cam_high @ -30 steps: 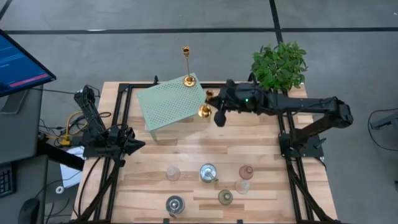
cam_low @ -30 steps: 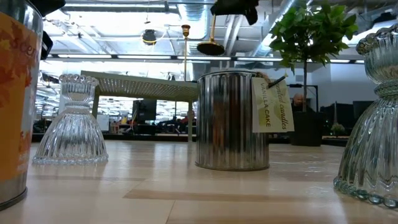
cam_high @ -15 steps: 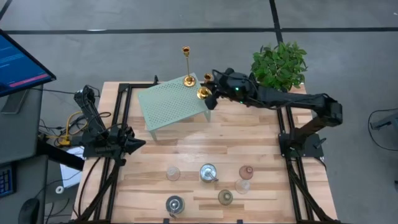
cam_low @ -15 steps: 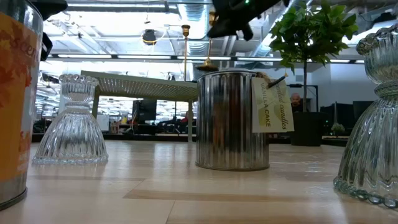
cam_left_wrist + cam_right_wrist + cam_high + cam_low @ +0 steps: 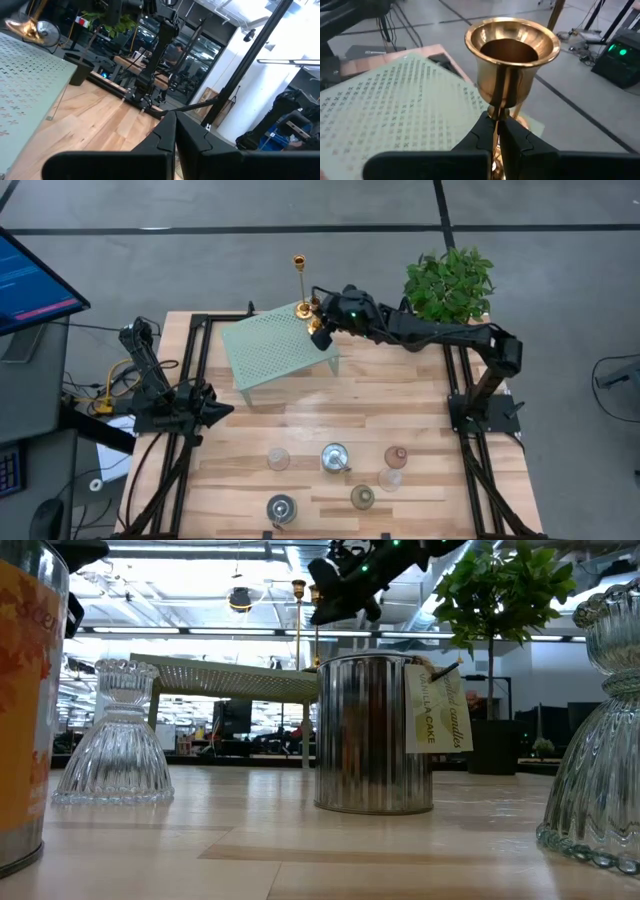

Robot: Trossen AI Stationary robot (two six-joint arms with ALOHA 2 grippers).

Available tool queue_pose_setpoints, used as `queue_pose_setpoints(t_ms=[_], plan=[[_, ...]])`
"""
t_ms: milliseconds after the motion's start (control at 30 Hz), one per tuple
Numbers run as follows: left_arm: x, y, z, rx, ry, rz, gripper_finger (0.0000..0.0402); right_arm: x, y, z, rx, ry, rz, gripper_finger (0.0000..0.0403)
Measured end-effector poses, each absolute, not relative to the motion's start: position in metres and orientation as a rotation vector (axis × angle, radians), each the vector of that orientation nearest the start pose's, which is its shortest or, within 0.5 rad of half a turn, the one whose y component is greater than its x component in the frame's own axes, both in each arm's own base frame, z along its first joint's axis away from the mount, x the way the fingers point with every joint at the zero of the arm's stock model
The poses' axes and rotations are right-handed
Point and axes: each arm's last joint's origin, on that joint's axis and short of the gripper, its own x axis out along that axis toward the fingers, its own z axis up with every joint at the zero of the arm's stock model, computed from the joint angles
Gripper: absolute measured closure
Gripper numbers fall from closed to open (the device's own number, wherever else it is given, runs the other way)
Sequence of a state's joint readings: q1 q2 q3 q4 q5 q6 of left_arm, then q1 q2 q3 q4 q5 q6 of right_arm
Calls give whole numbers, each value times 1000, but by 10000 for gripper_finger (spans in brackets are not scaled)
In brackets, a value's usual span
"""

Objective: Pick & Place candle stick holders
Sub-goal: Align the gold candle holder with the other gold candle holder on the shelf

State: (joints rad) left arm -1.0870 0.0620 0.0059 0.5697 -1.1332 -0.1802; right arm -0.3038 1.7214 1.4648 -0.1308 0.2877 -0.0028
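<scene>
My right gripper (image 5: 319, 331) is shut on a short gold candlestick holder (image 5: 511, 49) over the far right corner of the mint-green rack (image 5: 275, 352). A tall slim gold holder (image 5: 299, 284) stands by its base on that same corner. Several small holders stand on the near half of the table: a clear glass one (image 5: 278, 459), a silvery tin (image 5: 335, 458), a pink one (image 5: 396, 456), a greenish one (image 5: 362, 498). My left gripper (image 5: 216, 412) waits shut at the table's left edge, touching nothing. My right gripper pinches the short gold holder's thin stem (image 5: 498, 111), just under its cup, between the two fingers (image 5: 483, 131). The fingers come from the table's right, slanting slightly down, and lie across the stem. The holder stands upright. The fingers hide its base; whether it touches the rack I cannot tell.
A potted green plant (image 5: 450, 284) stands at the far right corner, behind my right arm. In the low view the tin (image 5: 372, 734) and glass holders (image 5: 118, 735) stand close in front. Bare wood lies between the rack and the near holders.
My right gripper has carried the short gold holder toward the table's far left, from beside the rack's right edge to over its far right corner next to the tall holder, and has sunk a little. The holder has stayed upright.
</scene>
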Motion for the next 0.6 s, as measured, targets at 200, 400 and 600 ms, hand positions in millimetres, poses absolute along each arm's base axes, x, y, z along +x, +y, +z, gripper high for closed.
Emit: queue_pose_setpoints(t_ms=[200,400,600], plan=[[58,-53,205,-639,-233,25,394,379,-132,323,11,398,-570,403],[58,-53,205,-621,-233,27,394,378,-137,323,17,394,-563,403],[58,-53,205,-621,-232,30,394,390,-138,304,19,426,-548,403]])
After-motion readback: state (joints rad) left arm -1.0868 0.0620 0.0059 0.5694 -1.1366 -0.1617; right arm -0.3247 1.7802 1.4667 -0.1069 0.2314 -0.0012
